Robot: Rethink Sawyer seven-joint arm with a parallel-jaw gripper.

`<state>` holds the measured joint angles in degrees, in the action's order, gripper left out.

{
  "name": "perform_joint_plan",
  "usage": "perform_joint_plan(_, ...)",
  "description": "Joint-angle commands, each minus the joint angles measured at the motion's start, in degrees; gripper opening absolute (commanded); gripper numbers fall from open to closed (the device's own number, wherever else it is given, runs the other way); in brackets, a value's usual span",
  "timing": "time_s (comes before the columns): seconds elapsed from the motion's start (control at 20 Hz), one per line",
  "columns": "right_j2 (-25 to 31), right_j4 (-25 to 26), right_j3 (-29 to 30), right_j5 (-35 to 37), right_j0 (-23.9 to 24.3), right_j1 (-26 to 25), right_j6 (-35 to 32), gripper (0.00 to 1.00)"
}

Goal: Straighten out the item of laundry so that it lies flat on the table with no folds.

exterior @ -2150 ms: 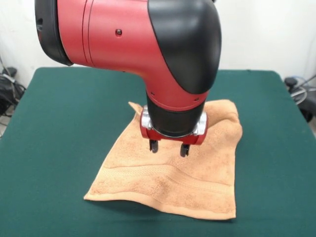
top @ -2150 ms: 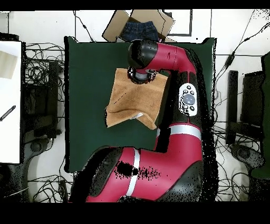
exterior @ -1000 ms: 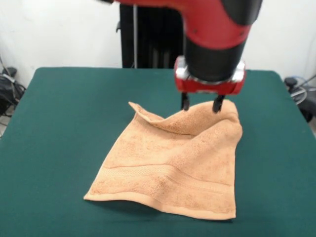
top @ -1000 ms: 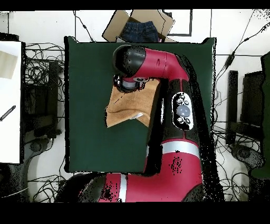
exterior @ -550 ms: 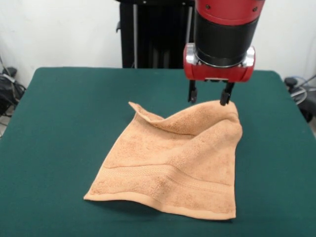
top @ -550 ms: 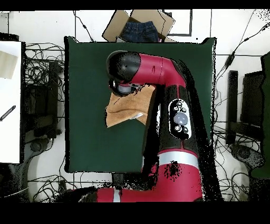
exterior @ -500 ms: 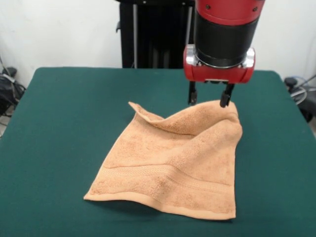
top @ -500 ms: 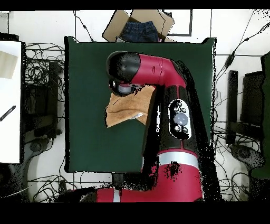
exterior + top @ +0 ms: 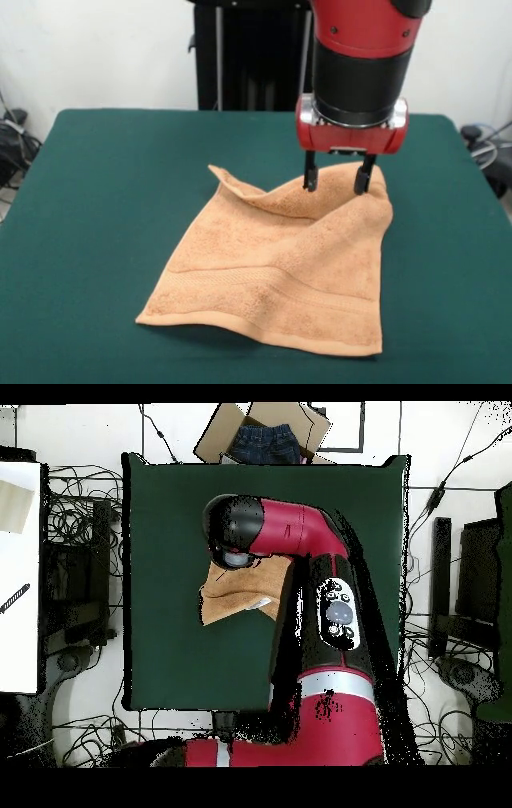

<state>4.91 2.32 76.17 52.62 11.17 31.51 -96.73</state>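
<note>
The dark green desk [image 9: 96, 208] is filling most of the front view and is carrying everything else. The red and black arm [image 9: 300, 534] is reaching down over it, and in the overhead view it is covering a good part of the cloth below.

The peach-orange towel [image 9: 272, 264] is lying near the middle of the desk, a little toward the right in the front view, and it is not lying flat. Its far edge is standing up in a raised, curled ridge, with one corner [image 9: 218, 172] poking up at the left end of that ridge. The near part is resting on the felt, with the woven band [image 9: 264, 280] running across it close to the front hem, and the near left corner is lifting slightly off the surface.

The pincer [image 9: 336, 178] is hanging over the far right part of the towel with its two dark fingers [image 9: 310, 179] spread apart, gripping nothing. The fingertips are hovering well above the towel; they are not touching the cloth.
</note>
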Motion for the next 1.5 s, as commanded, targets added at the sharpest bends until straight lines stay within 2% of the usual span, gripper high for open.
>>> perform_joint_plan(0.05, 2.61, -0.78, 12.72, -7.82, -0.2, -1.38, -8.02, 1.0)
perform_joint_plan(0.35, 2.35, -0.71, 19.45, -13.12, -0.74, 2.02, -8.91, 1.0)
perform_joint_plan(0.65, 3.06, -0.07, 24.65, -19.33, -0.1, 3.35, -8.02, 1.0)
perform_joint_plan(1.25, 3.28, 0.94, 30.87, -30.44, -0.32, 2.92, -8.48, 1.0)
perform_joint_plan(1.5, 2.14, 1.27, 32.98, -35.52, -2.04, 2.54, -10.45, 1.0)
